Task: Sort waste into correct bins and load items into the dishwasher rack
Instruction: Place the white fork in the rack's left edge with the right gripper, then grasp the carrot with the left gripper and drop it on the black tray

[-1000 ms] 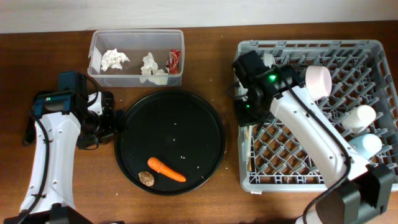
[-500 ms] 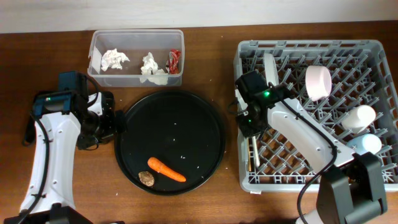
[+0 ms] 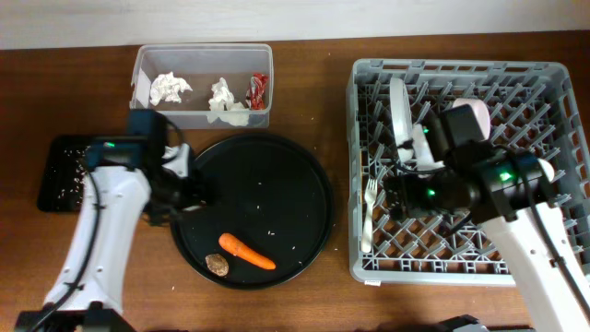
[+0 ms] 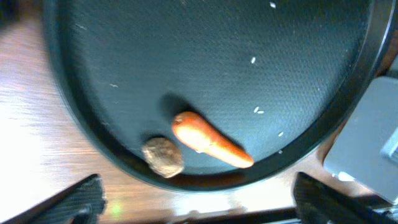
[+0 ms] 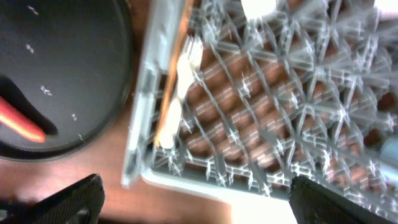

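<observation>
Jaws status: left jaws spread wide, holding nothing, above the orange carrot (image 4: 211,142) and small brown lump (image 4: 163,157), which lie just beside each other near the rim of the big round black tray (image 4: 186,56); right jaws spread wide, holding nothing, over the large square grey plastic crate (image 5: 145,99). Pale fork (image 5: 180,81) lies inside along its left wall.

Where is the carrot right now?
Overhead view: the carrot lies on the round black tray, near its lower edge, just right of the brown lump.

Carrot (image 3: 246,251) on round tray (image 3: 277,175), fork (image 3: 369,214) in rack (image 3: 479,267).
</observation>
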Robot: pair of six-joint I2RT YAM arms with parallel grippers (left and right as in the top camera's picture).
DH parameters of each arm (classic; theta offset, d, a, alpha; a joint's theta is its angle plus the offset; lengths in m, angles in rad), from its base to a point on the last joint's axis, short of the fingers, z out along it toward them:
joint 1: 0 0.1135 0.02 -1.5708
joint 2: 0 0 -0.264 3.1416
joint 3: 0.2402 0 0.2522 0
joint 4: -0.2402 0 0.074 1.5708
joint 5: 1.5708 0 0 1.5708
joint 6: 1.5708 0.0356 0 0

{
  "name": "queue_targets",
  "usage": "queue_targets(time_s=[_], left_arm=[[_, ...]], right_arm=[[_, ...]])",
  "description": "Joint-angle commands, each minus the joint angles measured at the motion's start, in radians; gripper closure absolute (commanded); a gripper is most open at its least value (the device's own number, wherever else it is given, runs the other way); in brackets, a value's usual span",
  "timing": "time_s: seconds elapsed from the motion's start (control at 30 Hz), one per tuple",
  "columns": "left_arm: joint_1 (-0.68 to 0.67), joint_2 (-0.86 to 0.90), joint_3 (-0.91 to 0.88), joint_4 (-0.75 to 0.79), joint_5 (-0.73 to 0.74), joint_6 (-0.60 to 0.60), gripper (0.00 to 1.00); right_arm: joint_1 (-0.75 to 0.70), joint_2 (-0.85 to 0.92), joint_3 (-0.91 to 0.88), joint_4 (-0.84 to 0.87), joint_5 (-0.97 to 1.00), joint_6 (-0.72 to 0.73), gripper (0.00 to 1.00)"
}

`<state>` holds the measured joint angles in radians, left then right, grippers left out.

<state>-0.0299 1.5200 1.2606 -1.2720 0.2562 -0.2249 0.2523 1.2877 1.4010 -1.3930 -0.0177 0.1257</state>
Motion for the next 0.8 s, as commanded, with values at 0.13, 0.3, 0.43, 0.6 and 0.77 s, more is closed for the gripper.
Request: queue_targets(time_s=[0.13, 0.3, 0.43, 0.6, 0.77], left_arm=[[-0.357, -0.009, -0.341, 0.262, 0.055, -0.737, 0.01], [-0.398, -0.01, -0.49, 0.47, -0.004, -0.882, 0.01], [-0.398, -0.009, -0.546, 0.547, -0.132, -0.942, 0.03], [-0.397, -0.01, -0.546, 0.585, -0.228, -0.925, 0.66], [-0.397, -0.011, -0.509, 0.589, -0.227, -0.839, 0.97]], right_arm=[[-0.136, 0.01, 0.001, -0.017, -0.02, -0.017, 0.02], [-0.136, 0.01, 0.001, -0.017, -0.02, -0.017, 0.02], [-0.136, 0.01, 0.001, -0.017, -0.02, -0.017, 0.02], [-0.136, 0.01, 0.001, -0.018, -0.02, -0.017, 0.02], [-0.136, 0.01, 0.001, -0.018, -0.02, -0.017, 0.02]])
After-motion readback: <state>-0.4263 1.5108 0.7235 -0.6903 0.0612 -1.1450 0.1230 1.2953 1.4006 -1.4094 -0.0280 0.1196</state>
